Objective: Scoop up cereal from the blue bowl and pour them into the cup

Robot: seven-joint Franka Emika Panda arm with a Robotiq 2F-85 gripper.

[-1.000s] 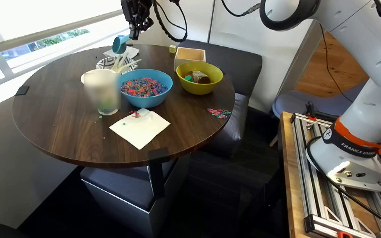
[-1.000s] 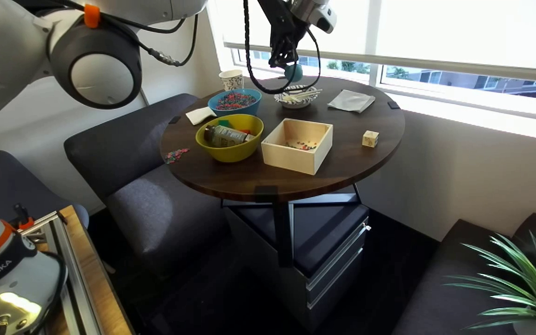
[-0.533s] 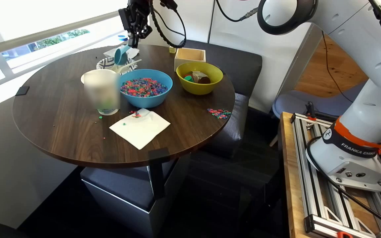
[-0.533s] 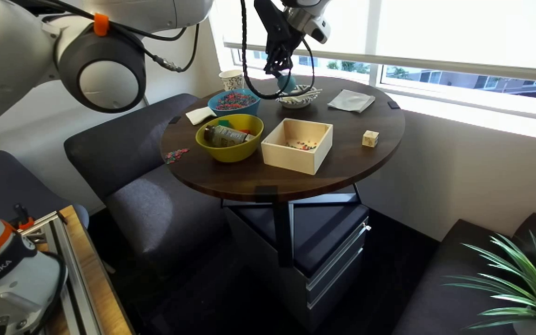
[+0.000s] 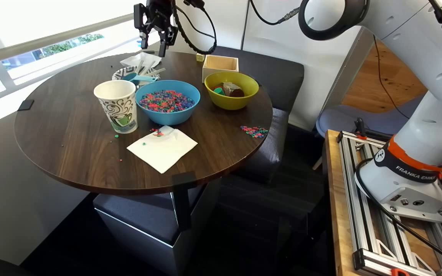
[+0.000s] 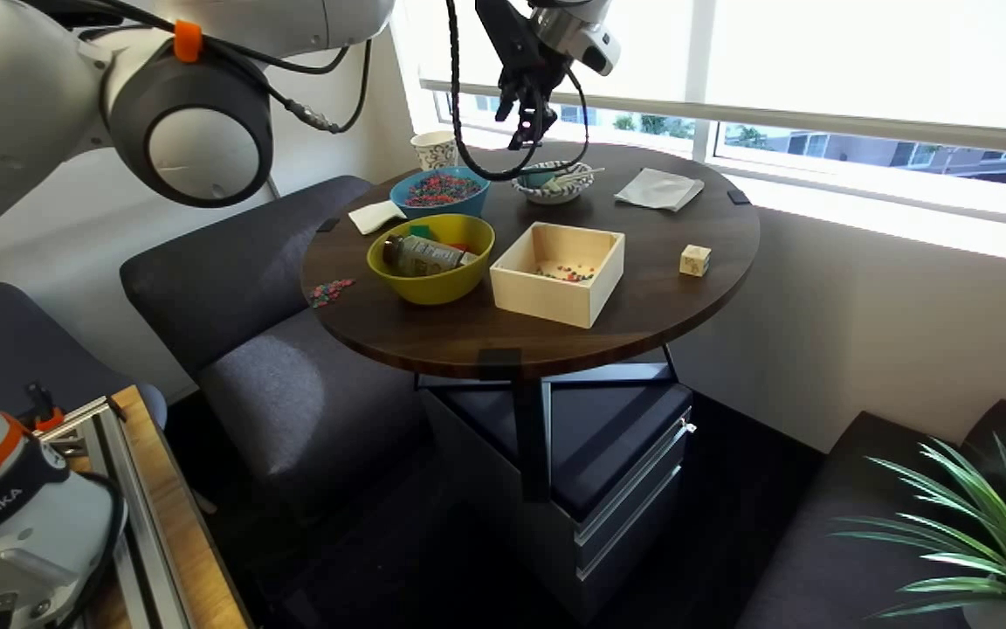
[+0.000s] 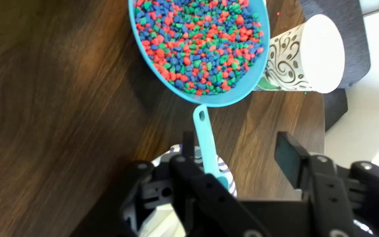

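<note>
Multicoloured cereal point(image 7: 202, 49) fills much of the blue bowl point(image 5: 171, 118) on the round table. Beside that bowl stands the upright paper cup point(image 5: 120, 111) with its printed swirls; its inside looks white, and its bottom is hidden. A turquoise scoop point(image 7: 206, 141) rests in the patterned bowl point(image 6: 551, 188), handle out over the rim toward the blue bowl. Above it hangs my gripper point(image 7: 235, 144), jaws apart with nothing held; in the wrist view its left finger overlaps part of the scoop. In both exterior views the gripper point(image 5: 153, 48) is clear above the patterned bowl.
White utensils share the patterned bowl. A yellow bowl point(image 5: 228, 101) holding a bottle and a wooden box point(image 6: 547, 293) stand nearby. A napkin point(image 5: 159, 151) lies in front of the blue bowl. Spilled cereal bits point(image 5: 254, 131) lie near the table edge. A small block point(image 6: 695, 260) sits beyond the box.
The scoop was held by my gripper and came down over the patterned bowl. Now the jaws have parted and the scoop has dropped into that bowl.
</note>
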